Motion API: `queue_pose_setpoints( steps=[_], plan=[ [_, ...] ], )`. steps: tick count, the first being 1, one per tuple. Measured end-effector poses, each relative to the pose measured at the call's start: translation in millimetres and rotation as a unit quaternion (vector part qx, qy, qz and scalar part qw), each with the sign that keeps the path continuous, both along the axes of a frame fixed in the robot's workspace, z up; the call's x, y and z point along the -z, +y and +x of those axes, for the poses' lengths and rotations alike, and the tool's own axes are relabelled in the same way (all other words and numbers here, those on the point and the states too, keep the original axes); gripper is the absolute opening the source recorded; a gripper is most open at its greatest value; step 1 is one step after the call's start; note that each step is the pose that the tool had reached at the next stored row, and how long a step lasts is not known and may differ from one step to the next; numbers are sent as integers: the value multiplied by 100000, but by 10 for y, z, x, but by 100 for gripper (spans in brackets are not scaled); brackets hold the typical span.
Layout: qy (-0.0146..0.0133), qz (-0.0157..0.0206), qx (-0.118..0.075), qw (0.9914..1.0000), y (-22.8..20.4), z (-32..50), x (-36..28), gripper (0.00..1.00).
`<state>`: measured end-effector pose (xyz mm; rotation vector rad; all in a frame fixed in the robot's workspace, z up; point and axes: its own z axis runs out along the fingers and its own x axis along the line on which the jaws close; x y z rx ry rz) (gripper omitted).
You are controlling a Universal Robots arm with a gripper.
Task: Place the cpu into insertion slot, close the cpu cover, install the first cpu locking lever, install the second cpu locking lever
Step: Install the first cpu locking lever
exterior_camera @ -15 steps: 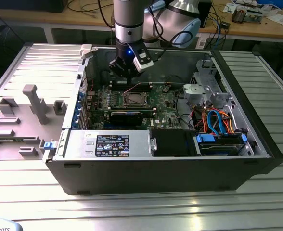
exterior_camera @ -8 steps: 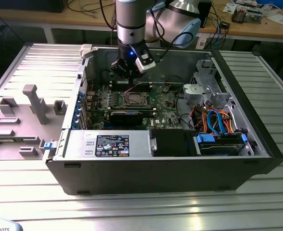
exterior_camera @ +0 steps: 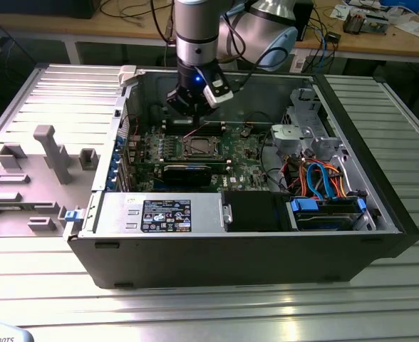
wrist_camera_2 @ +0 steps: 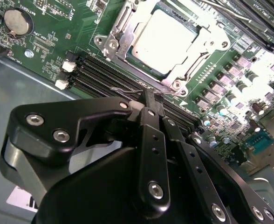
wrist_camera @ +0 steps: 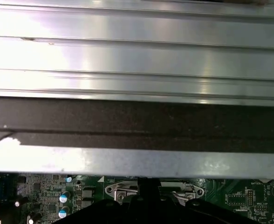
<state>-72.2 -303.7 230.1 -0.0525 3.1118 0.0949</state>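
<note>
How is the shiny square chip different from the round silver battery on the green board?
The cpu is square and pale silver; the coin battery is round and smaller. The cpu sits framed by the cpu cover; the battery sits in a black ring holder. Both lie flat on the motherboard.

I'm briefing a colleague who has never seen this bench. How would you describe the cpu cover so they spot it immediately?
Start at the open computer case and find the green motherboard on its floor. Near the board's middle, just below the hand in the exterior view, sits the cpu cover, a silver metal frame lying flat around the shiny square cpu. Unlike the long dark memory slots beside it, it is square and bright.
</note>
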Motion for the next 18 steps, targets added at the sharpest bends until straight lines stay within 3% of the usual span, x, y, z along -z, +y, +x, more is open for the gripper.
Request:
queue_pose_setpoints(
  steps=[10,18],
  plan=[
    [1,-101,-2,100000,26,101,11,11],
    [3,-117,90,100000,30,191,68,11]
  ],
)
